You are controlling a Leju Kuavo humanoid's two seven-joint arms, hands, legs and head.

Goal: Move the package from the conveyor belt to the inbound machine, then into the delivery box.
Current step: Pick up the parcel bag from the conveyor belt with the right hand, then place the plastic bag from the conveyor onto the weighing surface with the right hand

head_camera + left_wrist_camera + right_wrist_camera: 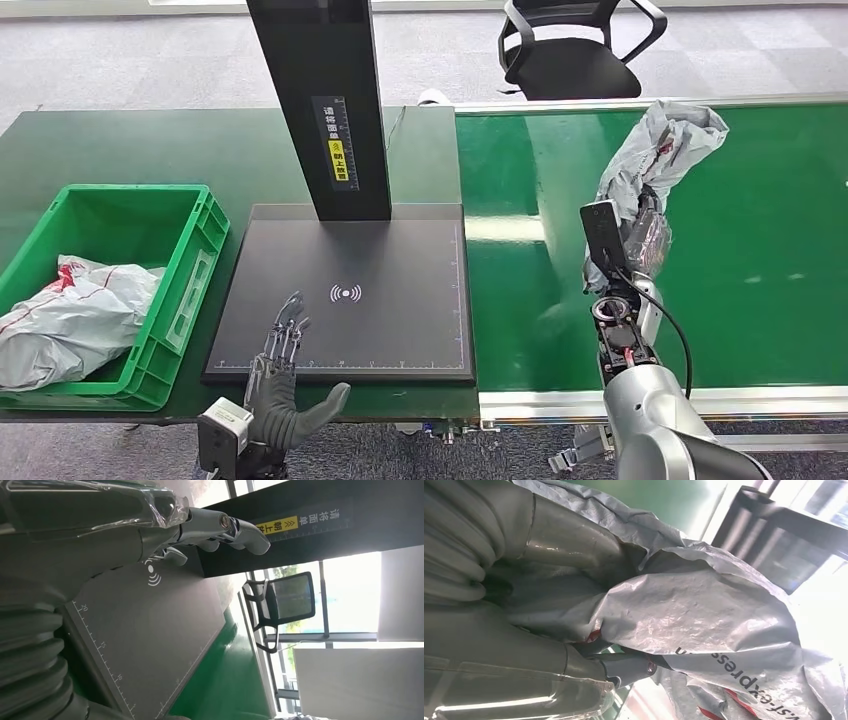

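Above the conveyor belt's (770,300) near half, the right hand (640,240) clamps the crumpled grey package (665,150); better carry it level, then lay it flat on the inbound machine's (345,330) plate; left hand (285,395) waits at the plate's near edge, fingers apart.

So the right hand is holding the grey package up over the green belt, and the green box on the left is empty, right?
Not quite. The right hand does hold the grey package over the green belt, but the green box is not empty: the head view shows another grey package lying in it.
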